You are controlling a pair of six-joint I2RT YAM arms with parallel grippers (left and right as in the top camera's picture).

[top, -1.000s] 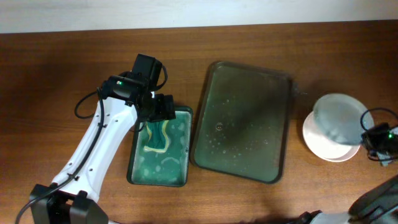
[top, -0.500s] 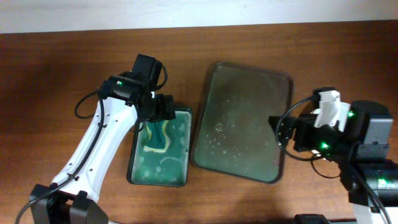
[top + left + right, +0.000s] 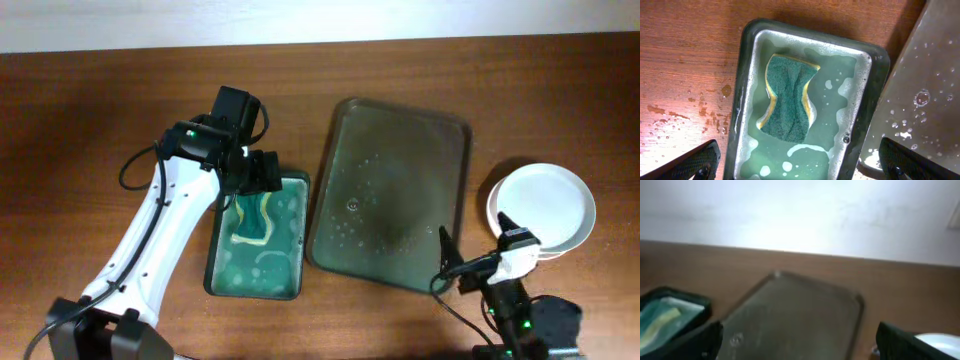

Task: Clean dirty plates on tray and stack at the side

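Left gripper [image 3: 800, 150] splayed above tub [image 3: 741, 100]; right gripper [image 3: 800, 330] splayed, empty; plates [image 3: 545, 205] whole only overhead.

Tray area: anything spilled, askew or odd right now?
Minor only. The tray sits slightly rotated and is wet with droplets. Water drops speckle the table left of the soapy tub. The plates look white and stacked.
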